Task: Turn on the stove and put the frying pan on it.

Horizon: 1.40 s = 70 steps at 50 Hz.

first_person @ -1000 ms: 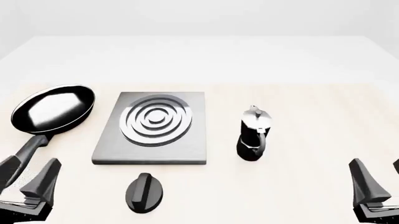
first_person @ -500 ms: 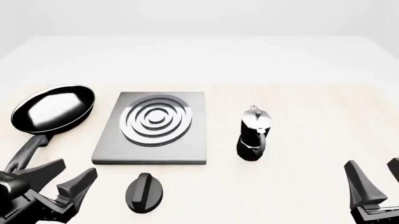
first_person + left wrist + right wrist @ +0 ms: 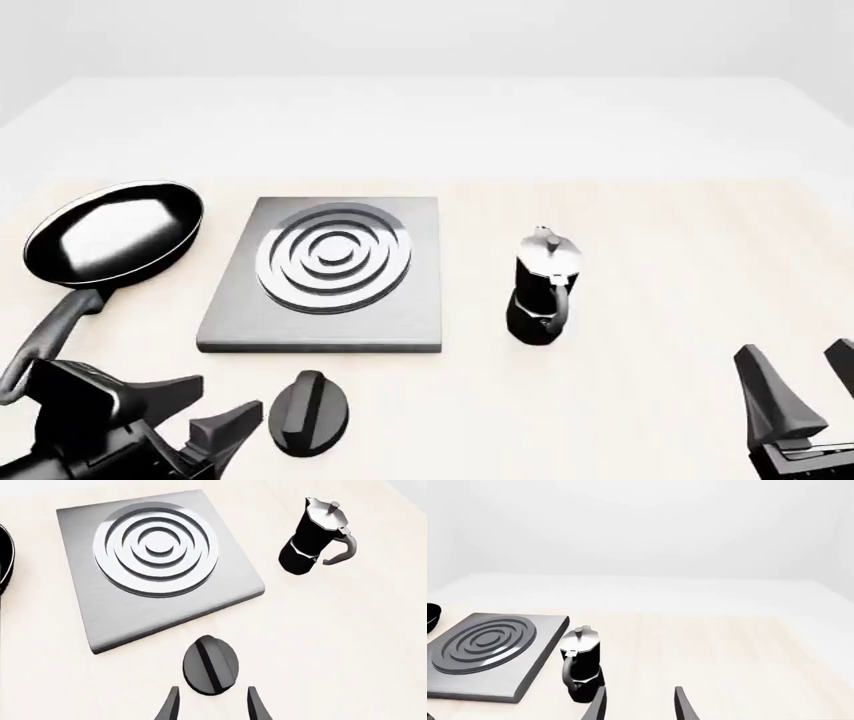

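The grey stove slab with silver rings lies left of centre, and its black oval knob lies on the table in front of it. The black frying pan sits on the table left of the stove, handle pointing toward me. My left gripper is open and empty, just left of the knob and pointing at it. In the left wrist view the knob lies just ahead of the open left gripper, with the stove beyond. My right gripper is open and empty at the front right.
A small black moka pot with a silver lid stands right of the stove. It also shows in the left wrist view and the right wrist view. The stove lies beside it there.
My left gripper has swung right from the pan handle's end toward the knob, and has turned to point at it. The right gripper has barely moved.
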Each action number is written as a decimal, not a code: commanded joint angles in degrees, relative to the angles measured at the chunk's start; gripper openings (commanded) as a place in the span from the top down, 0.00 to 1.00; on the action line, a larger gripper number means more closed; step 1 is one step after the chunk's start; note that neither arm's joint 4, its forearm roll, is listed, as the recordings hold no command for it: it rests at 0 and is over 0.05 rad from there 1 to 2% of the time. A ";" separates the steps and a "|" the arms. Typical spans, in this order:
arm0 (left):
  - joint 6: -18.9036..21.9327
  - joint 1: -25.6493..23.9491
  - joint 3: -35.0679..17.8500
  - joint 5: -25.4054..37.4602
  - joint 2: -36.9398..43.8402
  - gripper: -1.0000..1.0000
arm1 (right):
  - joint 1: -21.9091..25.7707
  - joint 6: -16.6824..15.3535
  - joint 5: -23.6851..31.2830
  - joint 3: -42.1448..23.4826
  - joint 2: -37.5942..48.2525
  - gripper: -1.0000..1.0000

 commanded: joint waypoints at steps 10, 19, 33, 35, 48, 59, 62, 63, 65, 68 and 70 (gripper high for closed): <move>-1.94 -2.94 3.60 -13.59 14.79 0.00 | 0.27 0.60 0.19 0.01 0.01 0.00; -2.26 -3.62 4.80 -19.79 20.33 0.00 | 0.17 0.55 0.19 0.00 0.02 0.00; -2.77 -3.86 5.82 -33.74 34.08 0.00 | 0.48 0.64 0.09 -0.01 0.02 0.00; -3.19 -4.69 5.60 -34.62 35.32 0.00 | 0.44 0.46 0.20 0.00 0.02 0.00; -1.74 -4.81 4.38 -42.41 44.87 0.00 | 0.00 0.93 0.08 -0.01 0.02 0.00; -1.80 -5.86 3.37 -46.03 49.96 0.00 | -0.03 1.01 0.10 -0.01 0.02 0.00; -1.78 -6.47 3.22 -46.26 50.52 0.00 | -0.21 1.03 0.14 -0.01 0.02 0.00; -1.75 -6.51 3.19 -46.33 50.67 0.00 | -0.26 1.06 0.13 -0.01 0.01 0.00; -1.81 -6.76 3.17 -46.53 50.90 0.00 | -0.36 1.15 0.10 -0.01 0.01 0.00; -1.86 -7.15 3.19 -47.00 51.55 0.00 | -0.33 1.11 0.02 -0.01 0.01 0.00; -2.35 -7.67 3.23 -46.14 50.31 0.00 | -0.35 1.10 0.05 -0.01 0.01 0.00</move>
